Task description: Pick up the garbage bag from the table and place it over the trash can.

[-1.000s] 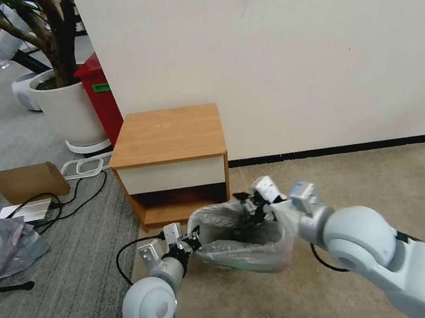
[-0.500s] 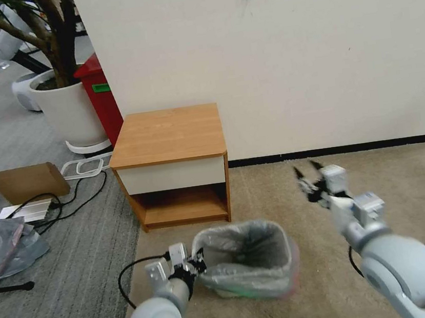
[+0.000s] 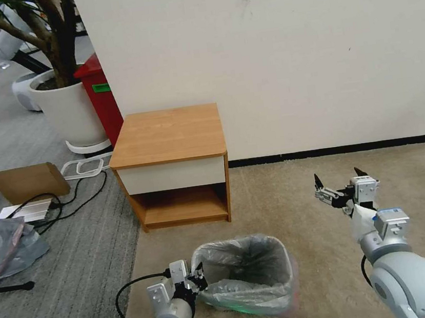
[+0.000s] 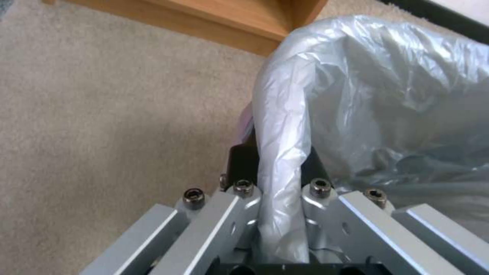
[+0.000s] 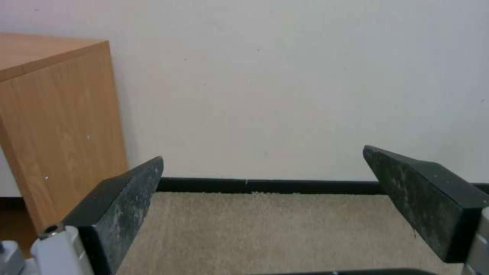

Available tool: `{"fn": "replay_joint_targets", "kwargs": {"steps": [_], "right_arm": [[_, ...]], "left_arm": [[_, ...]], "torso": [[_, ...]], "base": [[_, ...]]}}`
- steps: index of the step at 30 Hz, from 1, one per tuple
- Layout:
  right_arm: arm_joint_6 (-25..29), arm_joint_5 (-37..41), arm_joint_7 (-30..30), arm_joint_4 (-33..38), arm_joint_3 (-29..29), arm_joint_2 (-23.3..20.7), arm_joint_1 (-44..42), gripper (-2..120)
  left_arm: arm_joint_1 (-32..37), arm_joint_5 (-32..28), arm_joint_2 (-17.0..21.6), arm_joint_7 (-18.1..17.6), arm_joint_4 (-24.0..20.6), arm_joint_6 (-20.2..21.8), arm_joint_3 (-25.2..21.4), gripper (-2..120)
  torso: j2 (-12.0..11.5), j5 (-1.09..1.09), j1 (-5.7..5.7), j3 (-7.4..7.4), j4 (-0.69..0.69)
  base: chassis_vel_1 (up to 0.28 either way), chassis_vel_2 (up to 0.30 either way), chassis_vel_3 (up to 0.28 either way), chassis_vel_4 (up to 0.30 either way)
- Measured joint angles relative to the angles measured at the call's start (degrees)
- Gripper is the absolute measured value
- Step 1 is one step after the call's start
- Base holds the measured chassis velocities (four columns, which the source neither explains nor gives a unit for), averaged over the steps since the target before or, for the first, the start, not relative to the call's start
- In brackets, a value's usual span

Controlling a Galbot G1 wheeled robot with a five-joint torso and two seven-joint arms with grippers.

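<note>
The thin translucent grey plastic garbage bag (image 3: pixel 247 271) lines the small cream-beige rectangular trash can (image 3: pixel 241 307) on the beige carpet (image 3: pixel 290 206), its mouth folded over the rim. The left gripper (image 3: pixel 199 279) sits at the can's left rim, pinching a fold of the bag between its fingers (image 4: pixel 316 191). The right gripper (image 3: pixel 340 184) hangs well apart to the right over the carpet, fingers (image 5: pixel 122 198) spread wide and empty. The light-brown wooden nightstand (image 3: pixel 168 133) with a white drawer front stands just behind the can.

Translucent grey garbage bag (image 3: pixel 246 268)
</note>
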Motion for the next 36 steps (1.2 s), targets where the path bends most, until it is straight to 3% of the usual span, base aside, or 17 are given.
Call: {"fn": "replay_joint_targets", "kwargs": {"steps": [4,9,18,23,27,33,36], "right_arm": [[-0.36,0.10,0.05,0.03,-0.56,0.14,-0.01,100],[-0.53,0.31,0.11,-0.30,-0.83,0.25,0.49,100],[-0.33,1.66,0.22,-0.13,-1.49,0.31,0.55,100],[-0.39,3.73,0.27,0.32,-1.86,0.44,0.58,100],[-0.39,3.96,0.28,0.39,-2.01,0.53,0.58,100],[0.06,4.00,0.27,0.76,-2.18,0.52,-0.04,100],[1.28,4.26,0.26,0.91,-2.65,0.71,-0.49,100]], "left_arm": [[-0.04,0.11,0.00,-0.45,0.62,0.03,0.02,4],[-0.18,1.36,0.35,-0.44,1.30,0.31,-0.02,13],[0.47,2.58,1.31,-0.36,0.80,1.58,-0.50,50],[0.91,2.89,2.29,-0.35,-0.21,1.80,-0.97,62],[1.42,2.93,2.75,0.28,-0.89,1.77,-2.26,81],[2.00,2.77,3.04,2.45,-1.99,1.68,-3.94,99],[2.82,2.77,3.35,3.46,-3.15,1.57,-5.24,100]], "torso": [[0.00,0.00,0.00,0.00,0.00],[0.00,0.01,0.00,0.00,0.00],[-0.01,0.00,0.00,0.00,-0.01],[-0.01,-0.01,0.00,0.01,-0.01],[-0.01,-0.01,0.00,0.01,-0.01],[-0.01,0.00,0.00,0.01,-0.01],[-0.01,0.00,0.00,0.00,-0.01]], "base": [[0.000,0.000,0.000,0.000],[0.000,0.000,0.000,0.000],[0.000,0.000,0.000,0.000],[0.000,0.000,0.000,0.000],[0.000,0.000,0.000,0.000],[0.000,0.000,0.000,0.000],[0.000,0.000,0.000,0.000]]}}
